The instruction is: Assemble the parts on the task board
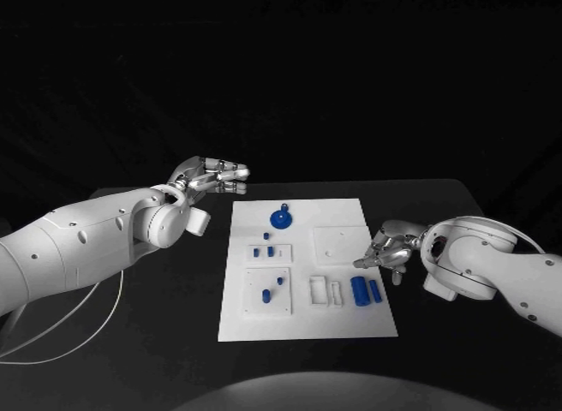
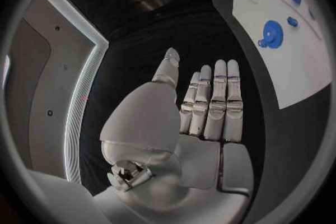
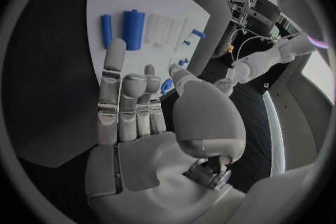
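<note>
The table (image 1: 170, 282) is covered at its middle by the board (image 1: 343, 321). The left hand (image 1: 211, 178) is held just past the board's far left corner, fingers straight and apart, nothing gripped. The right hand (image 1: 390, 250) is seen at the board's right edge, fingers spread, empty. On the board, a disc (image 1: 283, 219) lies far, two cylinders (image 1: 367, 291) near right, small parts (image 1: 264, 252) left

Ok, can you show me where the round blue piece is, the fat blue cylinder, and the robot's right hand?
round blue piece (image 1: 281, 219), head view, on its flat disc.
fat blue cylinder (image 1: 359, 291), head view, on the middle of its side.
right hand (image 1: 389, 254), head view, on the middle of the hand.
</note>
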